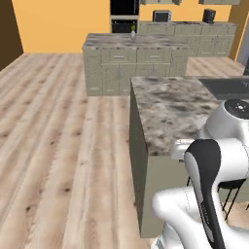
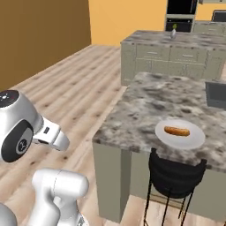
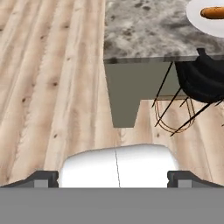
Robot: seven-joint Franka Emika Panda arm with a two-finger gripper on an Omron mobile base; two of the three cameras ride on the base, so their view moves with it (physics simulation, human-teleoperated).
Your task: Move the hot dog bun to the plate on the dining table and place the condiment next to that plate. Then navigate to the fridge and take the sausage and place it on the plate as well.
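A white plate (image 2: 194, 141) lies near the front edge of the marble dining table (image 2: 150, 106), with the orange-brown hot dog bun (image 2: 176, 131) on it. In the hand view the plate (image 3: 197, 22) and the bun (image 3: 212, 12) sit at the top right corner. My gripper (image 3: 113, 177) is open with nothing between its dark fingertips (image 3: 46, 177), hanging high over the wood floor, in front of and to the left of the table. A small vase with a green sprig (image 2: 174, 32) stands on the far island (image 1: 131, 44). The sausage and the fridge are out of view.
A black wire-legged stool (image 2: 175, 177) stands tucked under the table edge below the plate, also visible as the stool (image 3: 202, 82) in the hand view. Wide wood floor (image 1: 53, 146) lies to the left. Cabinets and an oven (image 1: 124, 14) line the back wall.
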